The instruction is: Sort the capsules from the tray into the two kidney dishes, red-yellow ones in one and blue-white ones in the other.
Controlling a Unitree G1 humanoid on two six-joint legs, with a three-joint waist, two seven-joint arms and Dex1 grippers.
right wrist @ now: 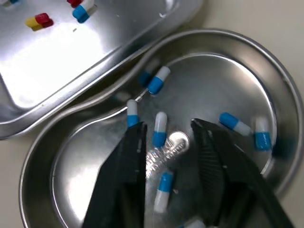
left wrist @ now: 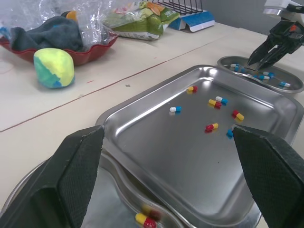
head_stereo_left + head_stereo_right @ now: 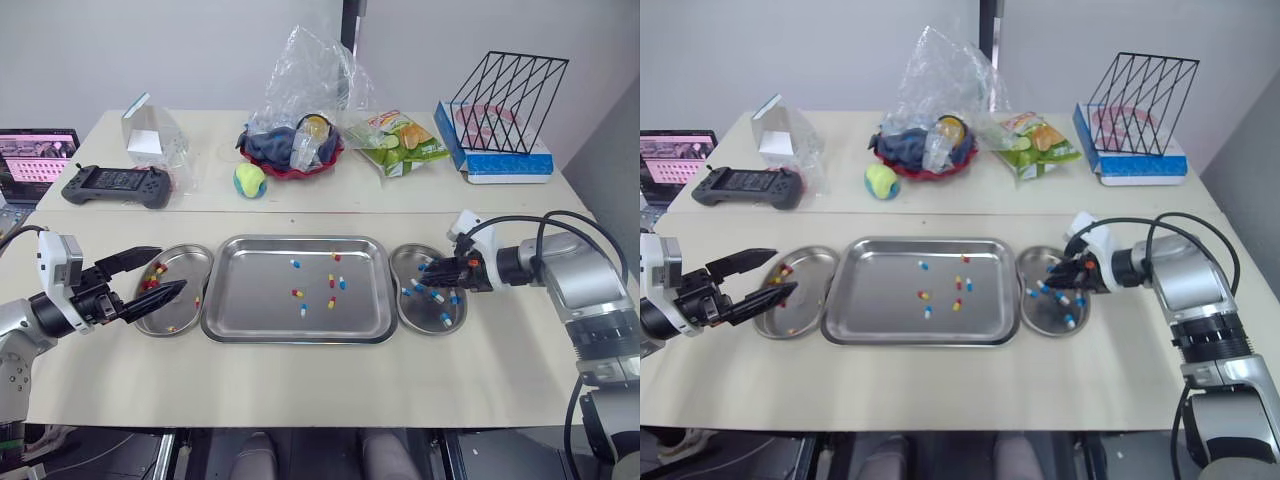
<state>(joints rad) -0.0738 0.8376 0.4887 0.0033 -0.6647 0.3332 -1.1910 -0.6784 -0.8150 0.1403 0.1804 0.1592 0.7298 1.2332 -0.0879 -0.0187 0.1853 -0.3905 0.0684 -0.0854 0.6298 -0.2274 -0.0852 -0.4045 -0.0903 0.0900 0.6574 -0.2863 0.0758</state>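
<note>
A steel tray (image 3: 240, 310) in the middle of the table holds several red-yellow and blue-white capsules (image 3: 299, 293). The left kidney dish (image 3: 190, 258) holds red-yellow capsules (image 3: 155, 270); my left gripper (image 3: 150, 279) hovers open over it, nothing between its fingers. The right kidney dish (image 3: 457, 317) holds several blue-white capsules (image 1: 158, 129). My right gripper (image 3: 431, 272) hangs low over that dish, its fingers (image 1: 128, 166) apart above the capsules and holding nothing.
Along the back of the table lie a game controller (image 3: 117, 185), a clear bag (image 3: 152, 135), a yellow-green ball (image 3: 250, 181), a red bowl with cloth under plastic wrap (image 3: 295, 150), a snack bag (image 3: 398, 143) and a black wire rack (image 3: 506, 100) on a box.
</note>
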